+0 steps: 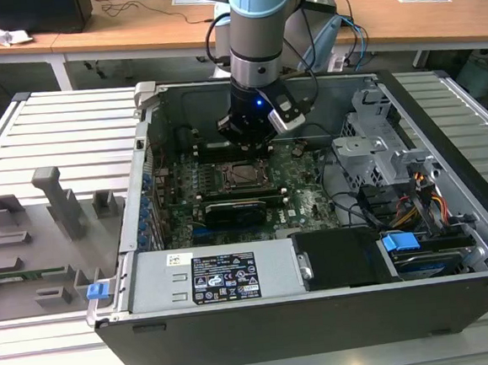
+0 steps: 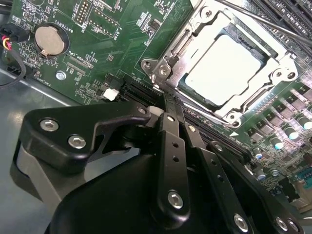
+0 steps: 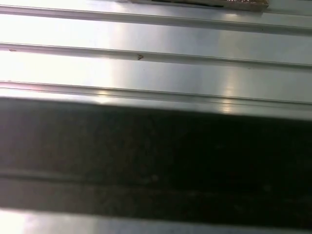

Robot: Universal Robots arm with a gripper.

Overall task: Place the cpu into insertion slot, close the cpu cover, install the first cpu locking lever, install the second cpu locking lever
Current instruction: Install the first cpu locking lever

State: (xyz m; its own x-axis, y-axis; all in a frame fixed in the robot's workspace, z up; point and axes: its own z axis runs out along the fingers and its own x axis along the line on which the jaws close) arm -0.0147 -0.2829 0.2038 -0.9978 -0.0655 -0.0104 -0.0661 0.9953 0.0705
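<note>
A: Step in hand?

B: The cpu (image 2: 222,70) is seen seated in the insertion slot (image 2: 265,46), near the middle of the motherboard (image 1: 301,203). The cpu cover (image 2: 234,113) is lowered around it, so placing and closing are judged done. A locking lever is judged the step in hand.

A: End effector?

B: The gripper (image 2: 163,109) is clenched, fingers pressed together, nothing grasped. Its tip is held just beside the cover's corner, near a thin lever rod (image 2: 273,27) along the socket edge.

A: What is called for?

B: Judged: the rod is to be pushed down and hooked sideways under its catch, without scraping the board.

A: Counts?

B: One cpu, one slot, one cover, one gripper, one coin cell (image 2: 48,40). One lever rod is made out clearly; a second cannot be told.
</note>
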